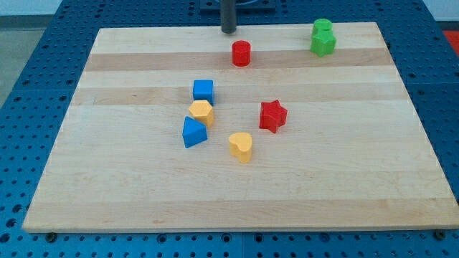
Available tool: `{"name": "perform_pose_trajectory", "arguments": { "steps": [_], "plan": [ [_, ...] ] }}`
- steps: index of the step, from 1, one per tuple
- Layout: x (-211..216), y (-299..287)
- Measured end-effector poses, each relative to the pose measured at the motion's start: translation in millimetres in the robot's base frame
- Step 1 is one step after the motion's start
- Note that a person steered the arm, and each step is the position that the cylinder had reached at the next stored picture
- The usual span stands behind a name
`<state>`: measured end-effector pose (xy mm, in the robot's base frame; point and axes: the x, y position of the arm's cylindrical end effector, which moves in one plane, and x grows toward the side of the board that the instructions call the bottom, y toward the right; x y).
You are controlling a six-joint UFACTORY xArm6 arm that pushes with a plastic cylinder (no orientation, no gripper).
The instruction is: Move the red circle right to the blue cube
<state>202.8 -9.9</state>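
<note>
The red circle is a short red cylinder near the view's top centre of the wooden board. The blue cube sits below and to the left of it, roughly a block's width lower. My tip is at the board's top edge, just above and slightly left of the red circle, not touching it.
A yellow hexagon sits right below the blue cube, with a blue triangular block under it. A yellow heart and a red star lie mid-board. A green circle and a green star touch at top right.
</note>
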Motion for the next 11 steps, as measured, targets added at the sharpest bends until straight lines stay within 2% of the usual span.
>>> {"name": "perform_pose_trajectory", "arguments": {
  "steps": [2,4,5,8,9,10,11],
  "plan": [
    [72,-1],
    [60,16],
    [84,25],
    [126,1],
    [155,1],
    [126,7],
    [47,23]
  ]
}}
